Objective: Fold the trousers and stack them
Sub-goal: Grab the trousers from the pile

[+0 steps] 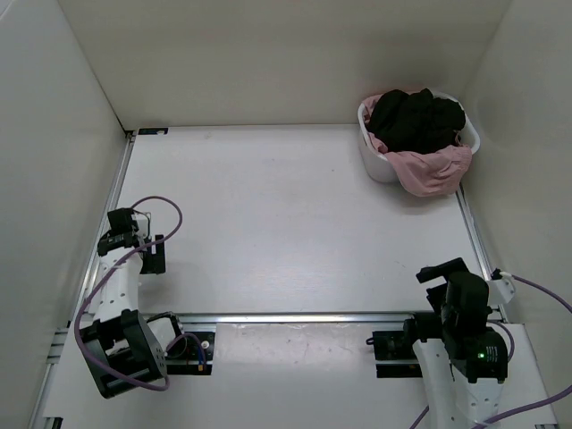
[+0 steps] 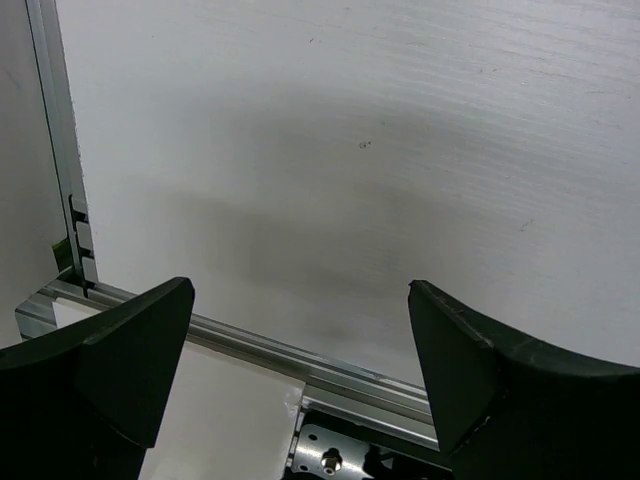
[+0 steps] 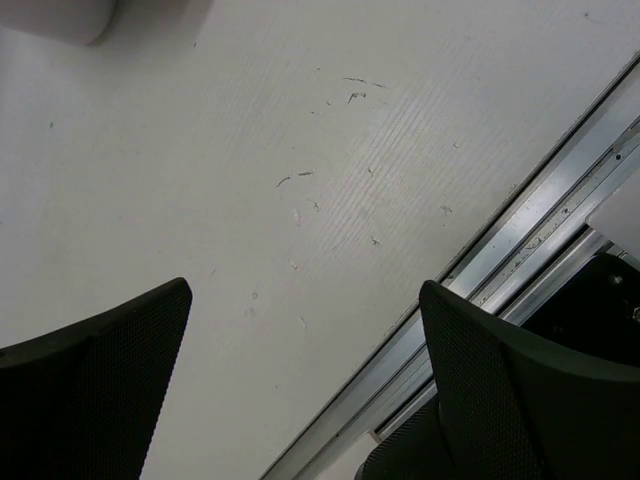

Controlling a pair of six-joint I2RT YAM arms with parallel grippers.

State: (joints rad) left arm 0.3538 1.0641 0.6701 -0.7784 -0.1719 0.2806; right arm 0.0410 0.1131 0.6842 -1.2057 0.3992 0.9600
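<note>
A white table (image 1: 268, 223) sits boxed in by white walls (image 1: 268, 54) on the left, far and right sides. An aluminium rail (image 1: 313, 315) runs across the table near the arm bases. A white basket (image 1: 377, 165) stands in the far right corner. A pink garment (image 1: 433, 170) hangs over the basket's near rim and spills onto the table beside it.

The black trousers (image 1: 416, 121) lie bunched in a heap inside the basket, filling it and rising above the rim, with the pink garment touching their near edge.

The left fingers (image 2: 150, 340) hover at the near left of the table. They are spread wide, hold nothing, and have only bare table between them. They are well apart from the trousers, diagonally across the table.

The right fingers (image 3: 140, 350) hover at the near right, above the rail. They are also spread wide and hold nothing. The trousers lie well beyond them, along the right side.
</note>
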